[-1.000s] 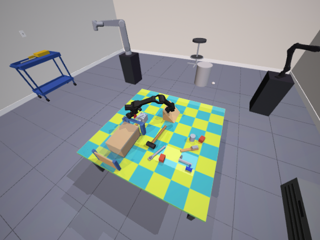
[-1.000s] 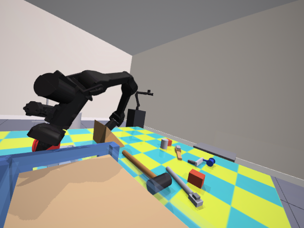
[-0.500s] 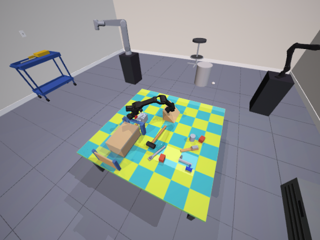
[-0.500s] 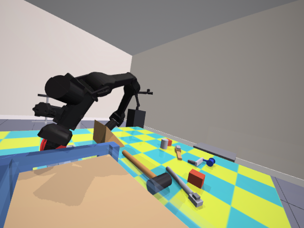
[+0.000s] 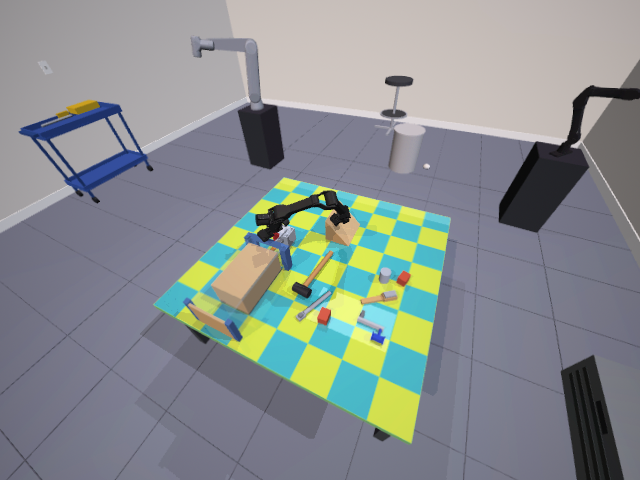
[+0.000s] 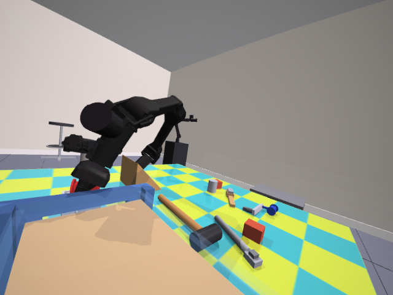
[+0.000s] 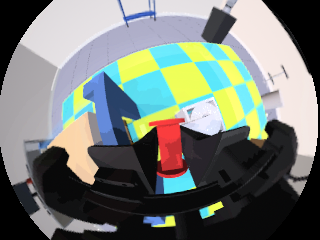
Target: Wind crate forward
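My gripper (image 5: pixel 274 236) (image 7: pixel 165 128) is shut on the red knob (image 7: pixel 170 145) of the winch handle, beside the grey winch (image 5: pixel 287 236) (image 7: pixel 202 116). The fingers are low behind the frame's top bar in the exterior view, with red showing around them. The handle's key and the winch hole are hidden. The tan crate (image 5: pixel 250 271) (image 6: pixel 142 263) (image 7: pixel 77 142) sits flat in the cubby, its front close to the blue steel frame (image 5: pixel 286 256) (image 6: pixel 95 196) (image 7: pixel 106 112). Whether they touch cannot be told. The clear panels show only faintly.
A wooden wedge block (image 5: pixel 341 231) (image 6: pixel 129 173) stands under the arm's far links. A mallet (image 5: pixel 301 289) (image 6: pixel 205 236) and a grey wrench (image 5: pixel 314 305) (image 6: pixel 233 236) lie beside the cubby. A red block (image 5: pixel 324 315) (image 6: pixel 253 231), a brush and other small tools lie farther right.
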`<action>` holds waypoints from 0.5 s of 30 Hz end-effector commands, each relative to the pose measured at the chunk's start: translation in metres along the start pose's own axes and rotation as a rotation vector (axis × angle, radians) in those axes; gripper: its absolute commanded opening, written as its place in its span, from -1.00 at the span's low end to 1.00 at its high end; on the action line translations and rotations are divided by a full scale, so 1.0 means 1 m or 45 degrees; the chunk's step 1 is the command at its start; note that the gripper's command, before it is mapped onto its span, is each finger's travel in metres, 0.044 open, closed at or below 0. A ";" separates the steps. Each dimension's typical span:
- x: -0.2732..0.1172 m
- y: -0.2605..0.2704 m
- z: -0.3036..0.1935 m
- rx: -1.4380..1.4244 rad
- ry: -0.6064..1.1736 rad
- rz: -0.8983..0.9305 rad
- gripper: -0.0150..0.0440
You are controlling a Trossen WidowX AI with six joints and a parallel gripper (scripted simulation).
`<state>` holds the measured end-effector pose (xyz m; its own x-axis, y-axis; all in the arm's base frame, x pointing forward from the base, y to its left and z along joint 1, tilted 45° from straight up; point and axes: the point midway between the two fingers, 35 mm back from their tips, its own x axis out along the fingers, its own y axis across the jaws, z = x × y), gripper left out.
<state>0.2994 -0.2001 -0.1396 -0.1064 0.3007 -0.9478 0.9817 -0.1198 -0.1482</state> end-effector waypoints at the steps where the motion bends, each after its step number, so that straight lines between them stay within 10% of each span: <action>1: -0.005 -0.003 -0.014 -0.007 0.028 -0.002 -0.49; 15: -0.013 -0.013 -0.032 -0.007 0.030 -0.004 -0.49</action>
<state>0.2966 -0.1848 -0.1253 -0.0995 0.2991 -0.9490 0.9827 -0.1200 -0.1408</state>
